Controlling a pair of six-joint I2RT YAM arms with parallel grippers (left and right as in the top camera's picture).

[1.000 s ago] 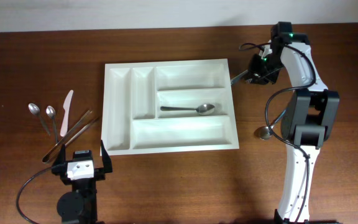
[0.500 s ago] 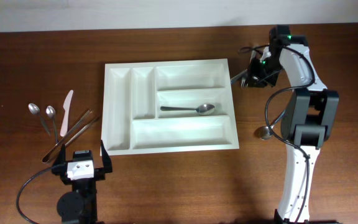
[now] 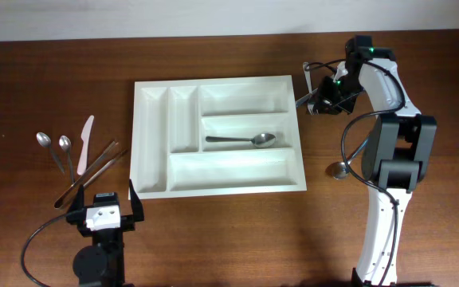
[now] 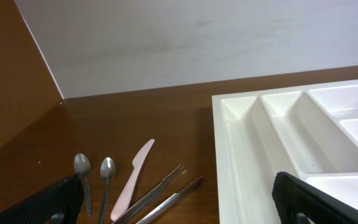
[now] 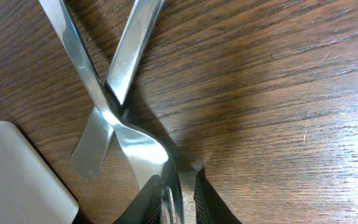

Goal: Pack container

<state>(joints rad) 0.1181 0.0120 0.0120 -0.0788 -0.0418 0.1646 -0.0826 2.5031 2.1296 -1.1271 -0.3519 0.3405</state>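
Two arms beside a white cutlery tray [image 3: 151,143] holding one spoon [image 3: 241,140].
Right gripper [image 5: 174,199], nearly closed, is at a fork [image 5: 138,146] crossing another handle [image 5: 92,149]; left gripper [image 4: 179,200] gapes wide, empty.

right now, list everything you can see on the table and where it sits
large white rectangular plastic cutlery tray: 1, white, table centre
silver metal spoon in tray: 1, silver, middle wide compartment
loose silver metal spoons: 2, silver, left of tray
pale pink knife: 1, pink, beside those spoons
silver metal tongs: 1, silver, right of knife
loose silver metal utensil: 1, silver, off tray's top right corner
second silver metal utensil: 1, silver, crossing it
small round grey item: 1, grey, right of tray, unidentifiable
brown wooden table: 1, brown
left hand: open, near edge
right hand: part open at loose utensil
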